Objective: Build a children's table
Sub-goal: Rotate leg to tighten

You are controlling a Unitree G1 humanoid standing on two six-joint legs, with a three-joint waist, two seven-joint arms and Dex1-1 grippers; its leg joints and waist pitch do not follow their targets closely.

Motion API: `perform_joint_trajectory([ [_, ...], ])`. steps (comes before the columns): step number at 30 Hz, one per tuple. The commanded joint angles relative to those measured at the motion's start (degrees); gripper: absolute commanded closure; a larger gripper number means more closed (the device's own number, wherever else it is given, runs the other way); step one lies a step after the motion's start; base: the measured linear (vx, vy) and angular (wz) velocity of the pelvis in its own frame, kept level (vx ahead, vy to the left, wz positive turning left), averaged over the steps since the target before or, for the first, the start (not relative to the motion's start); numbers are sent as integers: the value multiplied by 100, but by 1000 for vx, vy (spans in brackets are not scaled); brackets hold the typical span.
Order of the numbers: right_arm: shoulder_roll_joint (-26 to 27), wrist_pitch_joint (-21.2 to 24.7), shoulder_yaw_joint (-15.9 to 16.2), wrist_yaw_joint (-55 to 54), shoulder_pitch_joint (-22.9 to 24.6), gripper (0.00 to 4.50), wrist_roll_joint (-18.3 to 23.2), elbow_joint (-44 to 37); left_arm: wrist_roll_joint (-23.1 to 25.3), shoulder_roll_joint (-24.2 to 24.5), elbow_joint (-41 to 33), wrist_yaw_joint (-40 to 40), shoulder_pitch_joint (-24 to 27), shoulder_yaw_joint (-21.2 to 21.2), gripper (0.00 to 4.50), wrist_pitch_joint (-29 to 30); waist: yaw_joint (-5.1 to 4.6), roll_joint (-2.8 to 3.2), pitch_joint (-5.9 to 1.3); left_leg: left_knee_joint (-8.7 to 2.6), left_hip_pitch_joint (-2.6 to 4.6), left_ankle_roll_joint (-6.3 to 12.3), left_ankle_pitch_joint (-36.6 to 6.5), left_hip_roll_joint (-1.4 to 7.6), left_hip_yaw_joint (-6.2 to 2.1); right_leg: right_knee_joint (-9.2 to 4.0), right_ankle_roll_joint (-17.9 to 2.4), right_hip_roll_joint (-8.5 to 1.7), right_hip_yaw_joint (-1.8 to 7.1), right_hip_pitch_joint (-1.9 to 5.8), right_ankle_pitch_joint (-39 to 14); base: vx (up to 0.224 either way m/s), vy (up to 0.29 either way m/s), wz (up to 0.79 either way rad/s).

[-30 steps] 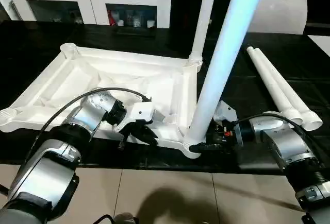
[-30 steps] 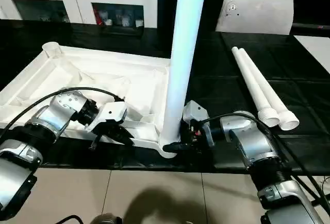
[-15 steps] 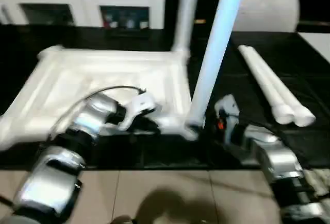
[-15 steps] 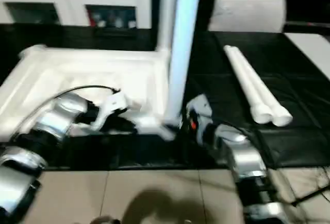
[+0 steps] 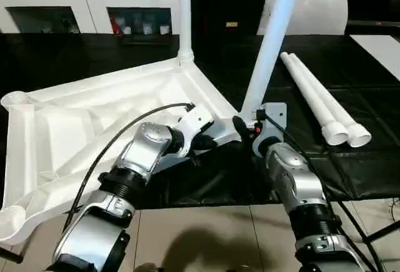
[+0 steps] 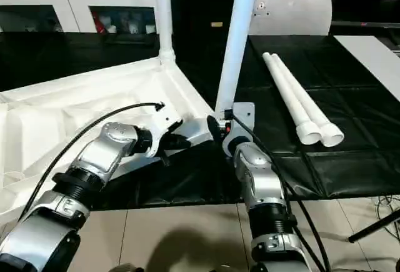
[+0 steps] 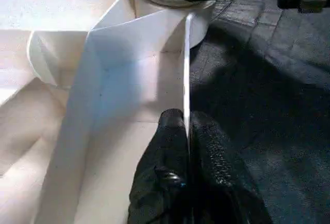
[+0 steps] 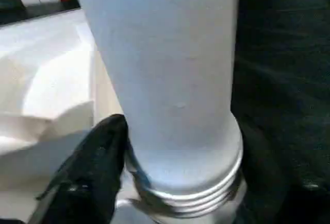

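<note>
A: Why is the tabletop (image 5: 94, 122) upside down on the black surface (image 5: 350, 97)?
B: So sockets face up. Left claw (image 7: 188, 131) pinches its rim, steadying; right claw (image 8: 170, 183) holds the near leg (image 5: 275, 34) by its base.

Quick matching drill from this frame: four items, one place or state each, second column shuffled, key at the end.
Items:
1. left gripper
2. right gripper
3. two loose legs
4. far fitted leg

States:
A. lying side by side on the black surface
B. standing upright in the far corner socket
C. pinched shut on the tabletop rim
D. closed around the base of the near fitted leg

Pairs: 1-C, 2-D, 3-A, 4-B
</note>
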Motion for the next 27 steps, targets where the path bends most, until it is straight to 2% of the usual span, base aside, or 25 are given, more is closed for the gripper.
perform_joint_trajectory([
  [1, 336, 117, 474, 488, 41, 87, 152, -45, -38, -114, -328, 122, -66, -169, 450, -193, 12, 30, -405, -361, 50, 231, -875, 105, -26, -462, -1186, -378, 320, 347, -386, 0, 0, 0],
  [3, 190, 98, 487, 637, 116, 72, 137, -166, -37, -12, -320, 15, -42, -166, 450, -244, 9, 31, -392, -366, 49, 205, -970, 104, -24, -484, -1158, -379, 322, 346, -574, 0, 0, 0],
  [4, -284, 47, 537, 1092, 308, 55, 169, -457, -44, 251, -271, -267, -7, -133, 450, -414, 17, 24, -397, -372, 52, 209, -1003, 116, -33, -487, -1111, -375, 319, 360, -616, 0, 0, 0],
  [9, -926, -16, 540, 1950, 498, 19, 355, -764, -100, 577, -80, -747, -27, -142, 450, -852, 22, 15, -404, -348, 32, 322, -920, 105, -22, -464, -1133, -370, 326, 371, -381, 0, 0, 0],
  [10, -1201, -39, 577, 2345, 548, 13, 402, -840, -127, 710, -7, -1000, -35, -168, 450, -1039, 29, 8, -404, -345, 28, 345, -922, 104, -26, -479, -1145, -371, 319, 376, -425, 0, 0, 0],
  [11, -1201, -39, 577, 2345, 548, 6, 402, -840, -127, 710, -7, -1000, -35, -168, 450, -1039, 36, 18, -406, -344, 39, 343, -920, 119, -20, -465, -1165, -374, 328, 365, -414, 0, 0, 0],
  [12, -1336, -52, 595, 2558, 568, 2, 406, -868, -153, 774, 21, -1123, -40, -190, 450, -1118, 25, -13, -403, -344, 33, 346, -907, 119, -18, -461, -1176, -368, 326, 363, -403, 0, 0, 0],
  [13, -1693, -54, 690, 3131, 607, 2, 423, -943, -305, 881, 78, -1500, -69, -188, 450, -1308, 37, -24, -398, -344, 39, 364, -947, 117, -18, -474, -1191, -370, 317, 361, -488, 0, 0, 0],
  [14, -1783, -69, 719, 3267, 613, 2, 422, -953, -325, 910, 93, -1589, -81, -201, 450, -1335, 48, -22, -404, -336, 37, 385, -937, 111, -16, -470, -1194, -371, 317, 373, -496, 0, 0, 0],
  [16, -2373, -172, 956, 4218, 601, 2, 465, -991, -346, 1172, 217, -2370, -134, -420, 450, -1772, 94, -20, -407, -324, 52, 450, -916, 125, -12, -474, -1225, -379, 324, 363, -477, 0, 0, 0],
  [18, -2476, -185, 1007, 4404, 586, 2, 485, -991, -360, 1207, 258, -2520, -148, -450, 450, -1860, 114, -18, -402, -324, 43, 480, -864, 136, -3, -450, -1266, -380, 331, 351, -372, 0, 0, 0],
  [19, -2650, -224, 1121, 4743, 553, 2, 498, -990, -394, 1265, 315, -2795, -180, -507, 450, -2013, 137, -41, -401, -323, 43, 484, -882, 139, -1, -454, -1269, -384, 322, 351, -422, 0, 0, 0],
  [21, -2830, -322, 1268, 5107, 490, 2, 450, -914, -396, 1343, 347, -3097, -217, -611, 450, -2132, 190, -24, -399, -326, 57, 466, -924, 155, 3, -455, -1256, -389, 319, 336, -565, 0, 0, 0],
  [24, -2959, -450, 1420, 5466, 401, 2, 373, -811, -363, 1405, 423, -3370, -276, -720, 450, -2293, 248, -29, -404, -327, 66, 443, -937, 169, 0, -441, -1293, -400, 313, 323, -578, 0, 0, 0],
  [27, -3092, -658, 1672, 5912, 273, 2, 327, -715, -285, 1472, 600, -3735, -381, -887, 450, -2588, 286, -55, -408, -317, 52, 441, -910, 164, 7, -434, -1279, -405, 315, 330, -600, 0, 0, 0],
])
